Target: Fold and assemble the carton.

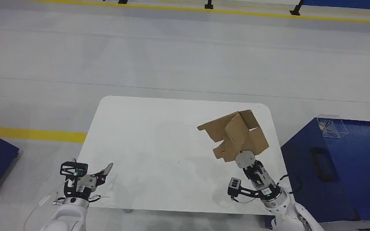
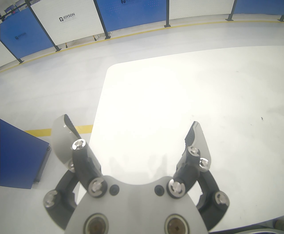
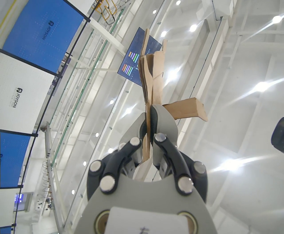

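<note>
**Top view**
- Worktop (image 1: pixel 173 121): white, with rounded corners.
- Carton (image 1: pixel 234 134): brown cardboard, partly folded, with panels sticking out at different angles. It sits over the right part of the worktop, near the right edge, and is held at its near end.
- Right end effector (image 1: pixel 244 159): at the carton's near edge, pinching the cardboard.
- Left end effector (image 1: pixel 91 171): over the near left corner of the worktop, spread wide with nothing between its fingers, well apart from the carton.
- Blue cabinet (image 1: pixel 329 173): on the floor just beside the worktop's right side, with a clear plastic box (image 1: pixel 331 125) on top.
- Yellow floor line (image 1: pixel 40 135): left of the worktop.

**Left wrist view**
- Left end effector (image 2: pixel 131 133): two fingers set far apart, ribbed dark pads facing inward, bare white worktop (image 2: pixel 177 88) beneath.
- Second blue cabinet (image 2: pixel 20 155): on the floor beside the worktop's edge.
- Partition panels (image 2: pixel 133 13): white and blue, standing along the far side of the floor.

**Right wrist view**
- Right end effector (image 3: pixel 149 110): pointed up toward the ceiling, fingers pressed together on a cardboard panel.
- Carton (image 3: pixel 155 73): seen edge-on, with several layers rising from the fingers and one flap (image 3: pixel 186 108) bent off to the side. Whether it touches the worktop cannot be told here.
- Display screen (image 3: pixel 127 68): hanging behind the carton, among the ceiling lights (image 3: pixel 193 27).
</note>
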### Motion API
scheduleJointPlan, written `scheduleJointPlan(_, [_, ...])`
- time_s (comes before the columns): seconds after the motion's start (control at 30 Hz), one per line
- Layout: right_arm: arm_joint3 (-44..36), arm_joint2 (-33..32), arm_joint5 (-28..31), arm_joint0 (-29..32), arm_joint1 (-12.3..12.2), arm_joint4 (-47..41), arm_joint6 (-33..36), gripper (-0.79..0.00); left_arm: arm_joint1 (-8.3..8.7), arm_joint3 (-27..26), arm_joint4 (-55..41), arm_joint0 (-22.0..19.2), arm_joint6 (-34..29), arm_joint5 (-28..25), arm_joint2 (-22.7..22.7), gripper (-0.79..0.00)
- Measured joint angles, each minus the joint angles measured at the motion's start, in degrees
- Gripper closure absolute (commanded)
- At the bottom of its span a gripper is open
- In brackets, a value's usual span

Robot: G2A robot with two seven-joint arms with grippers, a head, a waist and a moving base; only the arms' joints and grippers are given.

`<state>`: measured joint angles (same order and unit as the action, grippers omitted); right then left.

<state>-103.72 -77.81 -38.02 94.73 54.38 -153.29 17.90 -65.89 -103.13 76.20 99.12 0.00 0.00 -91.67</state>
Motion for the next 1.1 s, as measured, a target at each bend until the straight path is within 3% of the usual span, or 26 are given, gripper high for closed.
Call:
scheduleJointPlan(0.07, [-0.22,-0.97,0.77,-0.77,0.13,2.05,0.87,0.000,0.00,0.00,0.00,0.00,0.00,0.00,0.00,-0.785])
scheduleJointPlan(0.17, [-3.42,-5.06,6.43,-1.01,0.12,14.19,4.21,0.000,0.00,0.00,0.00,0.00,0.00,0.00,0.00,-0.785])
scheduleJointPlan(0.4, [-17.53,-18.50,30.32,8.25,0.37,48.96,19.48,0.000,0.00,0.00,0.00,0.00,0.00,0.00,0.00,-0.785])
scheduleJointPlan(0.5, [-19.78,-23.01,42.53,11.73,0.72,65.54,24.29,0.000,0.00,0.00,0.00,0.00,0.00,0.00,0.00,-0.785])
scheduleJointPlan(0.6, [-20.51,-23.42,51.92,14.73,1.19,77.97,26.01,0.000,0.00,0.00,0.00,0.00,0.00,0.00,0.00,-0.785])
scheduleJointPlan(0.87, [-13.63,-16.82,64.39,13.13,2.27,100.57,25.96,0.000,0.00,0.00,0.00,0.00,0.00,0.00,0.00,-0.785])
scheduleJointPlan(0.97, [-11.27,-14.23,65.47,11.21,2.57,105.41,24.36,0.000,0.00,0.00,0.00,0.00,0.00,0.00,0.00,-0.785])
scheduleJointPlan(1.1, [-11.18,-14.18,65.52,11.09,2.57,105.54,24.33,0.000,0.00,0.00,0.00,0.00,0.00,0.00,0.00,-0.785])
